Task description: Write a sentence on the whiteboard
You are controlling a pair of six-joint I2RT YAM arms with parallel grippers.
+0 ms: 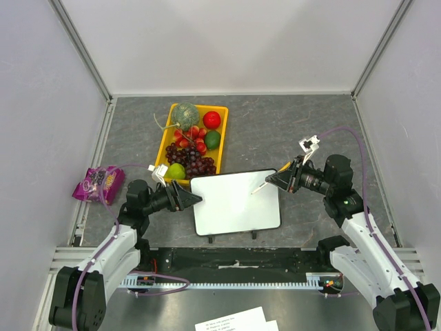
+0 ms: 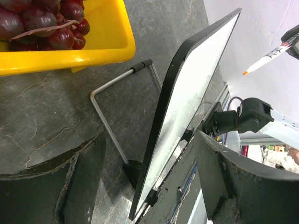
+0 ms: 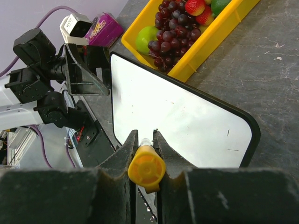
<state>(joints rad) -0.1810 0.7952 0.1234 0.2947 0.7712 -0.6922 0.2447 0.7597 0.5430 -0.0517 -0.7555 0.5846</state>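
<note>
Whiteboard, orange-tipped marker (packet lettering unreadable)

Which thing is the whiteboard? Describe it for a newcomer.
On the grey table, find the yellow fruit tray. The whiteboard is the glossy white rectangle just off its near right corner, with rounded corners and a thin dark frame, unlike the printed paper sheets nearest the camera.

The paper sheets are cut off by the top view's bottom edge, and their print is too small to read. In the left wrist view the yellow tray runs off the top and left edges, and the marker runs off the right. In the right wrist view the right gripper hides the near edge of the whiteboard, and the marker's tip is hidden behind its own orange end.
</note>
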